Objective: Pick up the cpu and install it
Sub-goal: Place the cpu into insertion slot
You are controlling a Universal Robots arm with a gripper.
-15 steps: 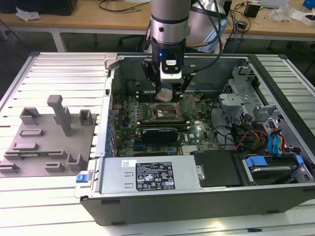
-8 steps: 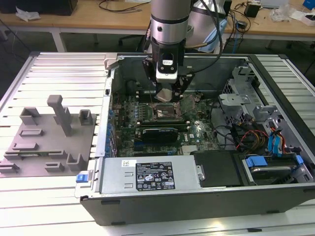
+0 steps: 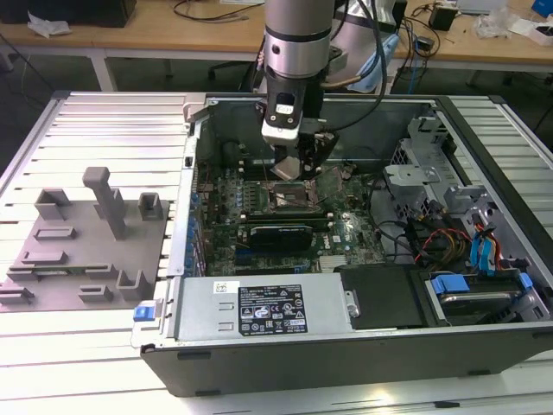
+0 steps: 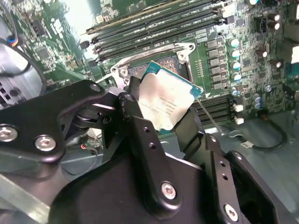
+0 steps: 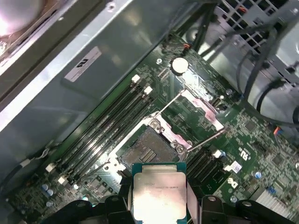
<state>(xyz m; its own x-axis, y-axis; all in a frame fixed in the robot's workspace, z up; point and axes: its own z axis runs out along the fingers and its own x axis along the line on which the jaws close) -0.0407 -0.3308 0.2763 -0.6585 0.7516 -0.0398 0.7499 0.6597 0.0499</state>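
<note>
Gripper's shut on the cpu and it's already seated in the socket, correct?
Not seated. The gripper is shut on the cpu, but the first wrist view shows it held off the socket, whose pin field lies bare.

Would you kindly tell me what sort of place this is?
Probably a robotics lab bench: an open computer case lies on a slatted metal table, wooden desks stand behind, and the gripper holds the cpu.

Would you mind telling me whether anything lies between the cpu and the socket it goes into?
Nothing visible does. The gripper holds the cpu close to the bare socket, and the socket's metal cover plate is swung back, off the opening.
</note>
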